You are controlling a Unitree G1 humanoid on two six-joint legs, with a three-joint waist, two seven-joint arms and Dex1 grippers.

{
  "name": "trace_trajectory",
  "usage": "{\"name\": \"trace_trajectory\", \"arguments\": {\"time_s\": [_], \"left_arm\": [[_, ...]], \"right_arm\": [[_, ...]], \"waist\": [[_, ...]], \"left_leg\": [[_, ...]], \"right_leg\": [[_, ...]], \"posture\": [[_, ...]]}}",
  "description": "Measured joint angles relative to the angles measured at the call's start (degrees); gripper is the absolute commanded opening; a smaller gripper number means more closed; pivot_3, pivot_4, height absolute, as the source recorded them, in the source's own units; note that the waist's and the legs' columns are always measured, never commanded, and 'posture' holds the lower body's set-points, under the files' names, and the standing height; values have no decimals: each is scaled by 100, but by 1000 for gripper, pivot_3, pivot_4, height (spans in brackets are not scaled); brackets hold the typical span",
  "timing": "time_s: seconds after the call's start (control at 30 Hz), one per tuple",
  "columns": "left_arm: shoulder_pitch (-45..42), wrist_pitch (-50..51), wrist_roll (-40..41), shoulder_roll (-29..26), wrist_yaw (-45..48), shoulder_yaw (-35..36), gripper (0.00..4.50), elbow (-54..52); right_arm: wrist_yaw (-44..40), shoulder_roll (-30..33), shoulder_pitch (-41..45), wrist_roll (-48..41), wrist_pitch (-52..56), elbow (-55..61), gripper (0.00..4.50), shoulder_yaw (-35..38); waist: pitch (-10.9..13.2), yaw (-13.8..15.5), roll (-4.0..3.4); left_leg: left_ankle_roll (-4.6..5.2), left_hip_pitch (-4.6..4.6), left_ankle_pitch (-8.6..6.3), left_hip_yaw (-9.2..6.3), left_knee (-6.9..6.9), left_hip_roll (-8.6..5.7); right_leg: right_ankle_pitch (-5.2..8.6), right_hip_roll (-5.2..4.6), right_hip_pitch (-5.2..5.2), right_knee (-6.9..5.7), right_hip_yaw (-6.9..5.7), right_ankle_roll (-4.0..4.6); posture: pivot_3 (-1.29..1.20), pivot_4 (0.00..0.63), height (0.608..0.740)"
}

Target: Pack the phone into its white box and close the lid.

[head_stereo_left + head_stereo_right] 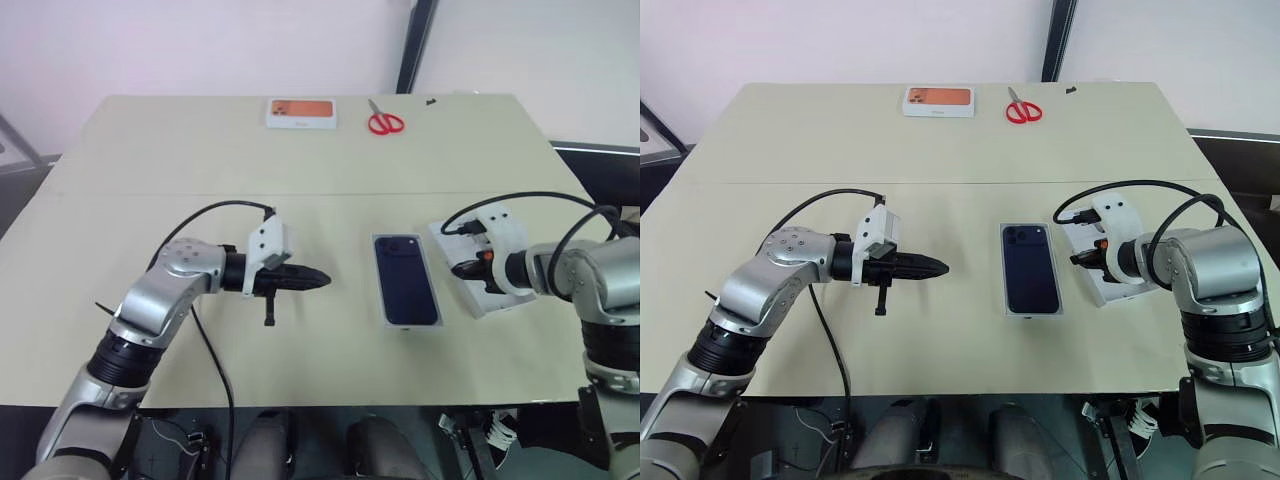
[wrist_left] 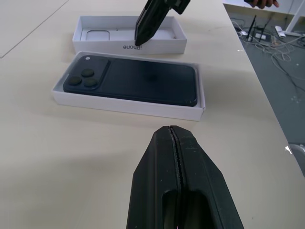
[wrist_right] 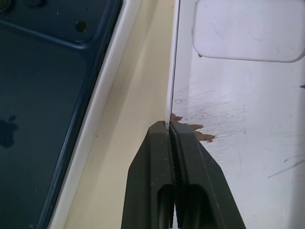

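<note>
The phone lies back up inside the white box near the middle of the surface, its camera cluster at the 12 o'clock end. Just beside the box, at its 3 o'clock, the lid sits with its open side up, and the right hand is pinched tight on the lid's 9 o'clock wall. The left hand, at the box's 9 o'clock and apart from it, has its fingers pressed together around nothing.

Far table edge: white box with orange top; red-handled scissors just beside it.
</note>
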State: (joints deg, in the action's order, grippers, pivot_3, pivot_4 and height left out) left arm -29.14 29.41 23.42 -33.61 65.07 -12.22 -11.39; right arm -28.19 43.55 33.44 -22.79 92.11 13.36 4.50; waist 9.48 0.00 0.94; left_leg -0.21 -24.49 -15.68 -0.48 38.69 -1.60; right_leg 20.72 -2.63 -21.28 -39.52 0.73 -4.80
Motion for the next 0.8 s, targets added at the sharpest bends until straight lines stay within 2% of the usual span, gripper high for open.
{"name": "trace_trajectory", "arguments": {"time_s": [0.17,0.2,0.27,0.43,0.57,0.67,0.8], "left_arm": [[21,14,95,16,-83,7,0,-30],[22,22,98,20,-106,7,0,-52],[23,32,107,26,-144,8,0,-103],[29,42,112,28,-200,11,0,-110],[42,46,168,42,-256,16,0,-111],[45,48,212,43,-287,16,0,-111],[44,48,215,35,-326,16,0,-111]], "right_arm": [[202,-163,1,3,-2,-2,77,30],[232,-189,2,7,-2,-2,310,30],[274,-216,-8,6,0,-35,901,12],[317,-234,0,1,-1,-110,3258,-80],[375,-239,45,14,-2,-169,3258,-84],[463,-273,99,55,-4,-289,2303,-66],[545,-310,111,120,-2,-398,304,22]], "waist": [[0,-58,0],[0,-67,0],[0,-70,0],[0,-70,-1],[0,-65,-1],[0,-68,-1],[0,-70,-1]], "left_leg": [[0,1,0,0,0,0],[0,1,0,0,0,0],[0,1,0,0,-1,0],[0,0,0,0,-2,0],[0,0,0,0,-2,0],[-1,0,0,0,-2,0],[-2,0,1,0,-3,0]], "right_leg": [[0,0,3,0,-1,0],[0,0,3,0,-1,0],[0,0,0,0,-1,0],[0,0,-1,0,0,0],[0,0,0,0,0,0],[0,0,0,0,-1,0],[0,0,-1,0,0,0]], "posture": [[0,150,740],[0,150,740],[0,150,740],[0,150,740],[0,150,740],[0,150,740],[0,150,740]]}}
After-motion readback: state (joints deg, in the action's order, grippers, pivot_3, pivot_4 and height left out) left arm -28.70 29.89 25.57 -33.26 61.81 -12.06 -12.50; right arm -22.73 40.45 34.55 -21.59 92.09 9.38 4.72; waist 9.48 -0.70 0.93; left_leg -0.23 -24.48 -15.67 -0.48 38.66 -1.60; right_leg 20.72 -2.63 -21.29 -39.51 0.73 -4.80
